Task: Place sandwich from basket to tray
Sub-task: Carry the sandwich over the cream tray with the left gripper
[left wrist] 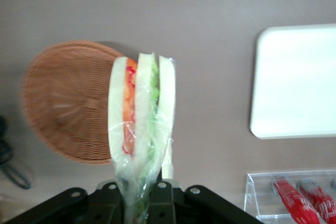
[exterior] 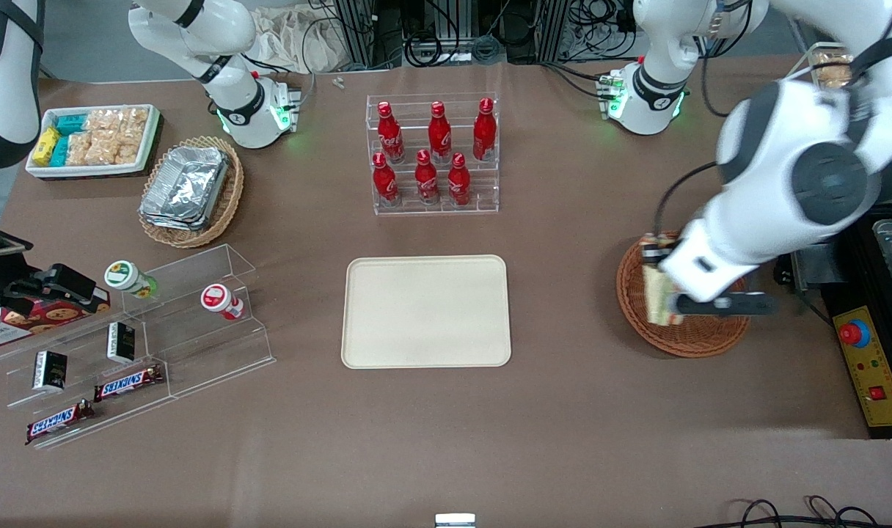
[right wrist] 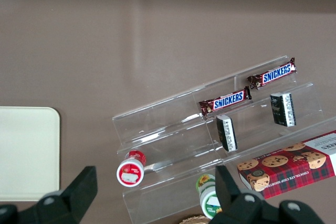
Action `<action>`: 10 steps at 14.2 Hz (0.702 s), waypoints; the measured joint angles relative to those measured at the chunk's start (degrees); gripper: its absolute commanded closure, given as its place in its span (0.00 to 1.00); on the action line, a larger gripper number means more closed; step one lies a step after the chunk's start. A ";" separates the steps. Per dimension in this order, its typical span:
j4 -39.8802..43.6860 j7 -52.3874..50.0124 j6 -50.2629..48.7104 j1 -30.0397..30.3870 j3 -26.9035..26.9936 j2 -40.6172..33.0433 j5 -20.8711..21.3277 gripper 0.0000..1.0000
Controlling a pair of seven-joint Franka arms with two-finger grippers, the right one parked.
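My left gripper [exterior: 666, 297] is shut on the sandwich [exterior: 659, 293], a pale bread wedge with green and orange-red filling in clear wrap. It holds the sandwich lifted above the round reddish-brown wicker basket [exterior: 699, 334] at the working arm's end of the table. In the left wrist view the sandwich [left wrist: 140, 119] hangs from my gripper [left wrist: 142, 198] above the table, with the basket [left wrist: 68, 103] empty beside it. The cream-beige tray [exterior: 426, 311] lies empty at the table's middle and also shows in the left wrist view [left wrist: 296, 80] and the right wrist view [right wrist: 26, 153].
A clear rack of red bottles [exterior: 433, 150] stands farther from the front camera than the tray. A tan oval basket with foil containers [exterior: 191, 191], a white bin of snacks [exterior: 94, 139] and a clear stepped shelf with candy bars [exterior: 134, 345] lie toward the parked arm's end. A black control box [exterior: 875, 352] sits beside the basket.
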 measured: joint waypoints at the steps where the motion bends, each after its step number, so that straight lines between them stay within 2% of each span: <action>1: -0.01 -1.51 1.71 -0.32 -2.16 1.87 0.02 1.00; 3: -0.01 -5.99 6.92 -2.36 -4.45 5.97 0.18 1.00; 10: 0.04 -15.65 21.02 -11.04 -4.83 19.25 1.50 1.00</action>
